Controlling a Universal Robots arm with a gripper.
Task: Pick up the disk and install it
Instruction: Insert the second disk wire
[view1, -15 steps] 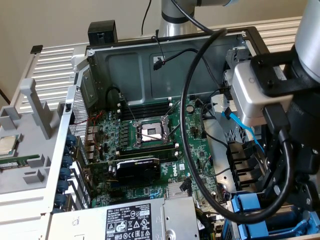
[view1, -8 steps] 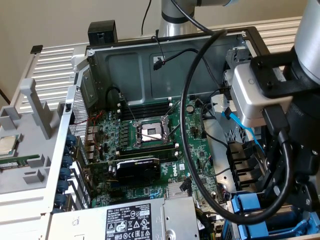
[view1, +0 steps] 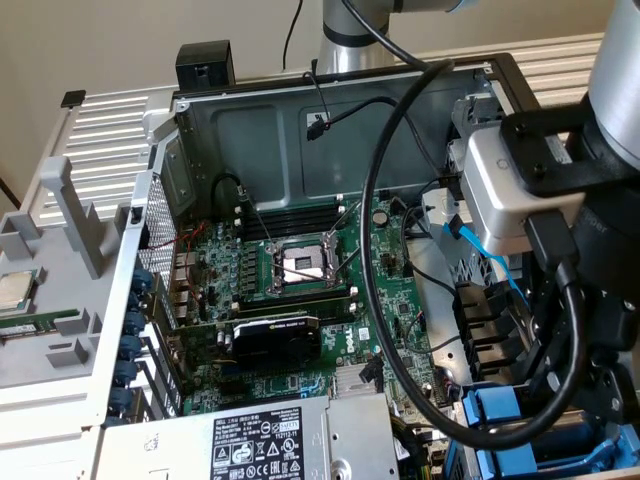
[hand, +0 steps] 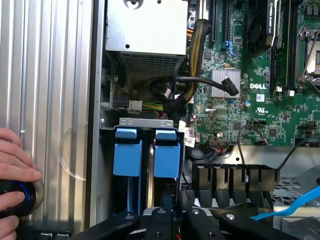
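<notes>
a person's hand (hand: 12, 165) rested on a black knob (hand: 17, 196) far left of the claw (hand: 179, 216), probably ready to intervene; just ahead of the claw two blue frames stood upright in the drive bay (hand: 145, 121), and we judged the disk (hand: 166, 155) seated there; whether the claw was clenched we could not tell
</notes>
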